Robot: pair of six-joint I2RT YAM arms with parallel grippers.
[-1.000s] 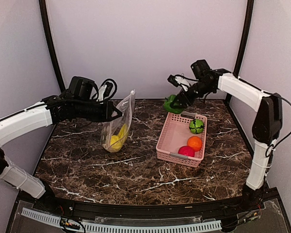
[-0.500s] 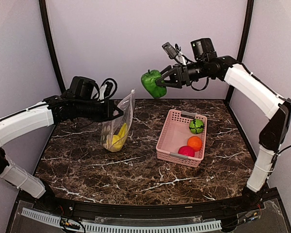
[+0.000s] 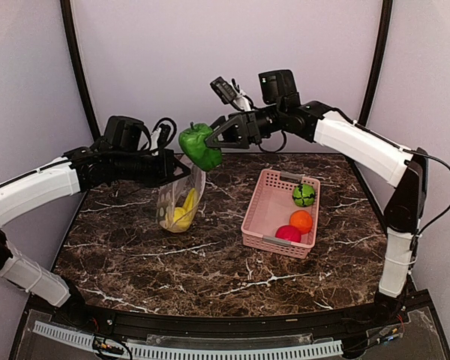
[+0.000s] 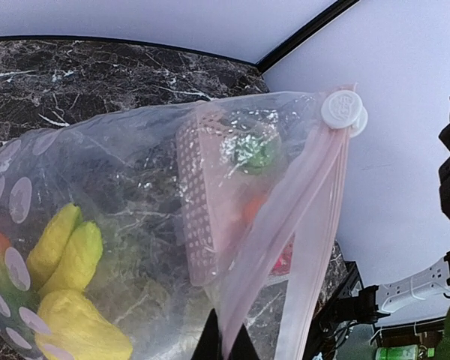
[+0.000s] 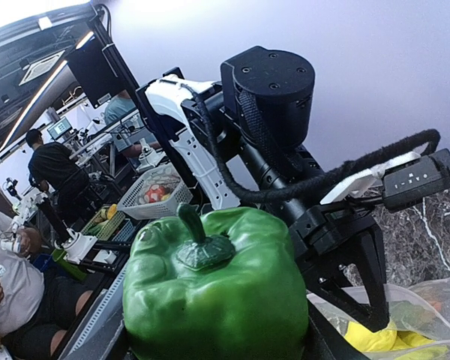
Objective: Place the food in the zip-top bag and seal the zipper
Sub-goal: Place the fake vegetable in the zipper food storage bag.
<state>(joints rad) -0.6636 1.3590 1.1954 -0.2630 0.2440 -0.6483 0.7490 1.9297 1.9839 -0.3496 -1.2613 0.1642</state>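
Partly done: yellow food (image 3: 181,216) is bagged, the zip-top bag (image 3: 186,196) is pinched shut-jawed by the left pincer (image 3: 183,171), a green pepper (image 3: 199,147) is gripped by the right pincer (image 3: 212,142) just above; three pieces (image 3: 301,220) are left.

We find no text, label, brand or number that we can read. The white slider (image 4: 340,109) on the zipper (image 4: 286,221) of the bag (image 4: 127,172) bears a raised mark, too blurred to make out.

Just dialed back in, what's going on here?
The left gripper pinches the zip-top bag upright by its mouth edge, yellow food already inside. The right gripper holds a green pepper in the air right by the bag's mouth. A green piece, an orange and a red-pink ball sit in the pink basket.
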